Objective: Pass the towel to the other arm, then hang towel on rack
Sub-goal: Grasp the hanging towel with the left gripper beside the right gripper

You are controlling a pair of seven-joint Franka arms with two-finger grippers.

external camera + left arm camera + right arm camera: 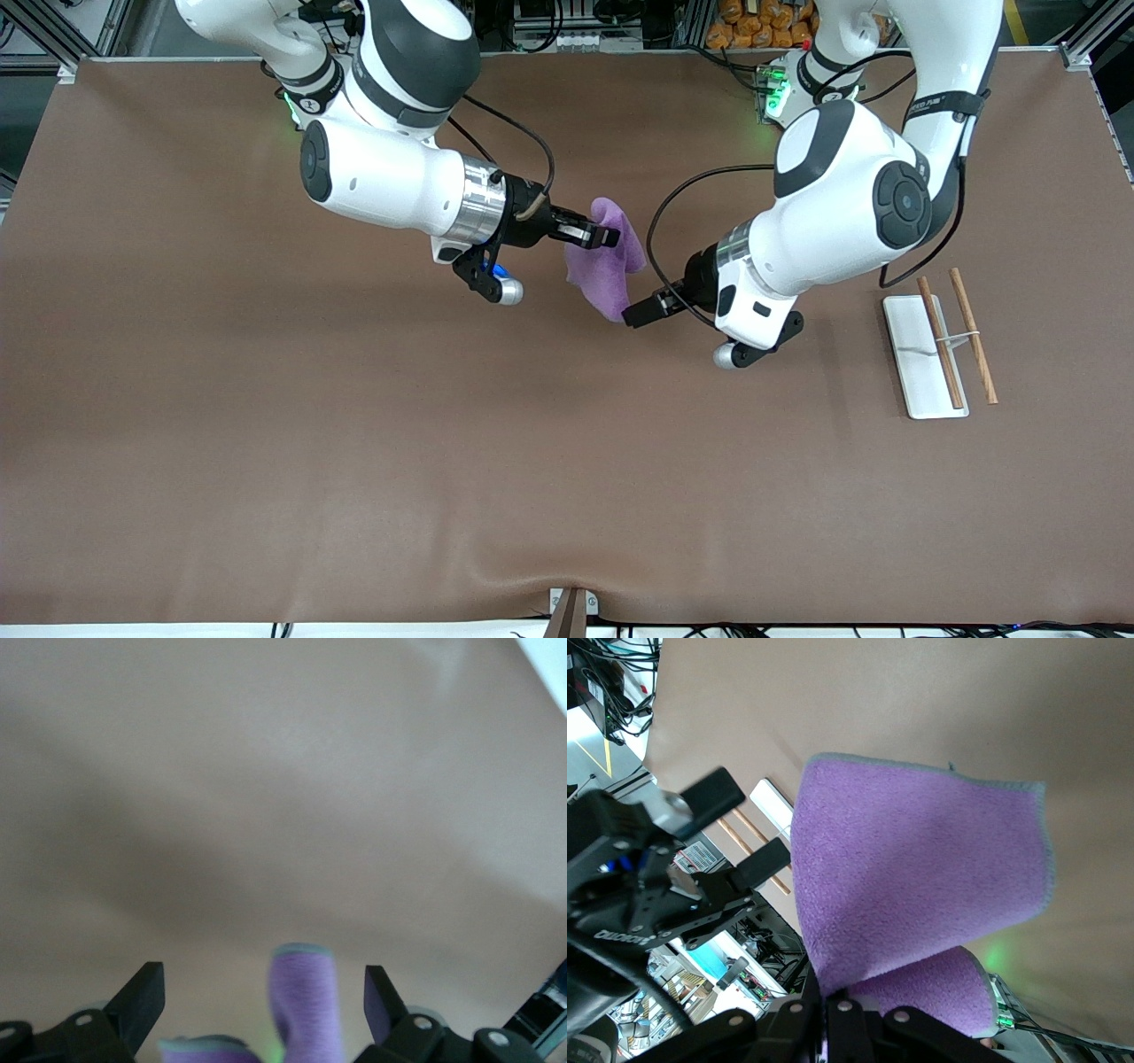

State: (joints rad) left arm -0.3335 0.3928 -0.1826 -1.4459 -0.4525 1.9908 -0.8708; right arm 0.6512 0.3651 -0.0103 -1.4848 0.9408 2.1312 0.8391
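Note:
The purple towel (pixel 609 257) hangs in the air over the middle of the table. My right gripper (pixel 595 236) is shut on its upper part; in the right wrist view the cloth (pixel 912 877) spreads out from the closed gripper (pixel 833 1003). The other arm, my left one, holds its gripper (pixel 640 311) open at the towel's lower corner. In the left wrist view a fold of towel (pixel 306 1001) stands between the spread fingers (pixel 142 1001), touching neither. The rack (pixel 926 354), a white base with two wooden rods, lies toward the left arm's end of the table.
The left gripper (pixel 735 828) also shows open in the right wrist view, beside the towel. The brown table mat (pixel 354 443) runs wide under both arms. A small bracket (pixel 571 607) sits at the table edge nearest the front camera.

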